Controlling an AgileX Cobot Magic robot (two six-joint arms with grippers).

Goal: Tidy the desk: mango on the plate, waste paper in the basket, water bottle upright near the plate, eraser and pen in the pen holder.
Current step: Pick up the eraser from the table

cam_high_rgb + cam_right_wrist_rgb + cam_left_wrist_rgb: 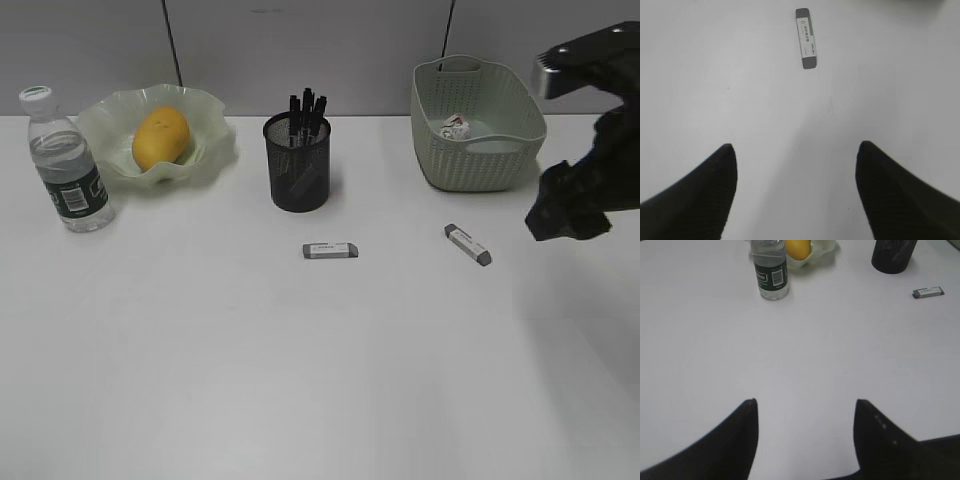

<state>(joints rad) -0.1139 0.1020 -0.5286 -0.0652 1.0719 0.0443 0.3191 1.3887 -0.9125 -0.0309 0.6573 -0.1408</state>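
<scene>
Erasers: two grey-and-white erasers are lying flat on the desk (300,380) in front of the pen holder (297,165) — one (330,250) just in front of it, the other (467,244) off to its right, below the basket (478,125).
Right gripper (795,165): hovering above the desk with its jaws standing wide apart and empty; the right-hand eraser (806,37) is lying ahead of its fingertips, well apart from them.
Left gripper (805,420): jaws parted, gripping nothing, hanging over bare desk.
Mango (160,138): one, sitting in the plate (205,125) left of the pen holder.
Water bottle (65,165): one, standing upright just left of the plate.
Waste paper (457,127): one ball, lying inside the basket.
Pens (305,112): several black ones are standing in the pen holder — count unclear.
Writing: bottle label and eraser sleeves are showing print too small to read.
</scene>
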